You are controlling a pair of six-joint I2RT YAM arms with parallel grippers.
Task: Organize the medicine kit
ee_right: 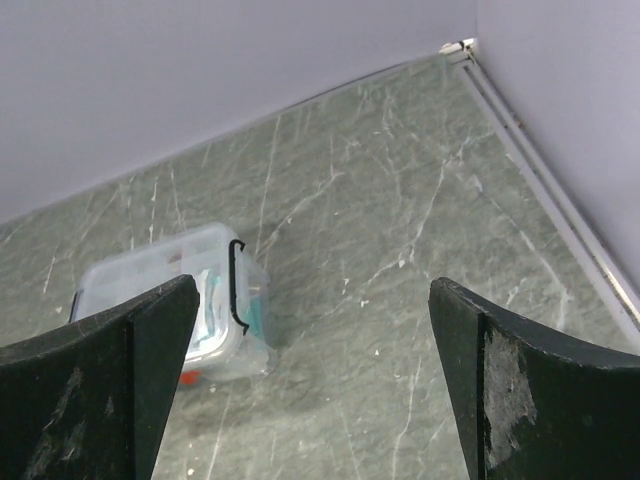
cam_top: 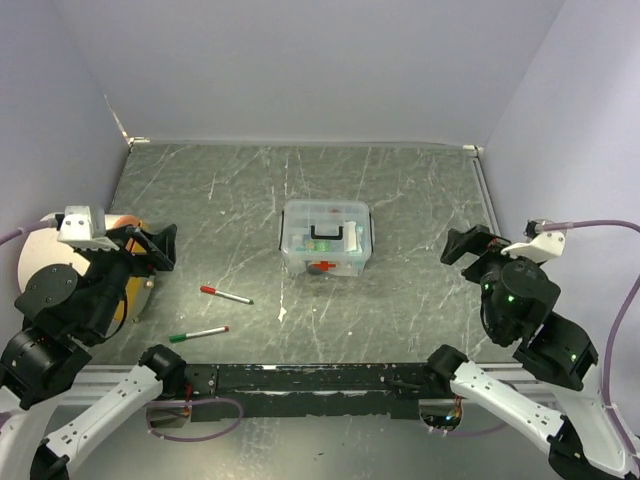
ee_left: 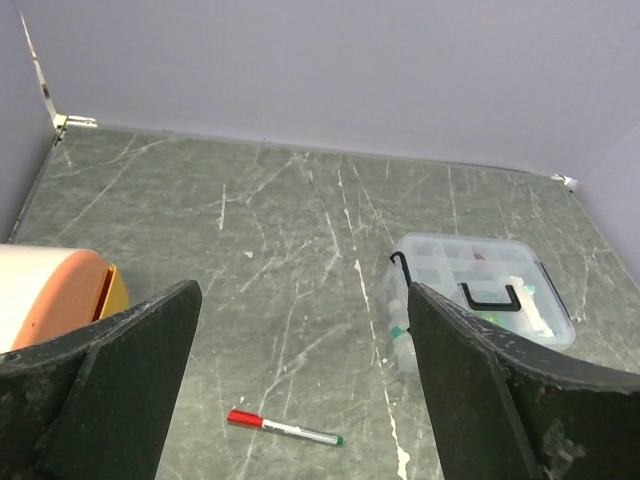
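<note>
Two markers lay loose on the bench (cam_top: 400, 190), left of centre: a red-capped marker (cam_top: 226, 294) and, nearer the arm bases, a green-capped marker (cam_top: 199, 333). They were apart, each at a shallow angle to the near edge. The medicine kit (cam_top: 325, 238), a clear box with a black handle, sat mid-bench, well apart from both arms. Its lid appeared to be on, and its contents were dimly visible through the plastic. An orange-and-white roll (ee_left: 60, 300) stood at the far left edge beside the left arm; I could not tell what it was.

Left fingers (ee_left: 120, 380): spread wide, nothing between them, raised off the bench. Right fingers (ee_right: 100, 380): likewise spread and empty, raised at the right side.

Judgement: no item was in hand yet, so the step was the first approach.

Notes for doing it well:
- The left arm suits the markers, being on their side.
- Turn the wrist so the fingers cross the barrel square, not along it.
- Take the marker near mid-length so it does not swing.
- Descend until the tips just meet the bench; a thin round barrel may roll away if nudged by one finger first.
- The lid probably needs opening before anything goes in. The right arm could steady or open the box, which looks light and may slide.
</note>
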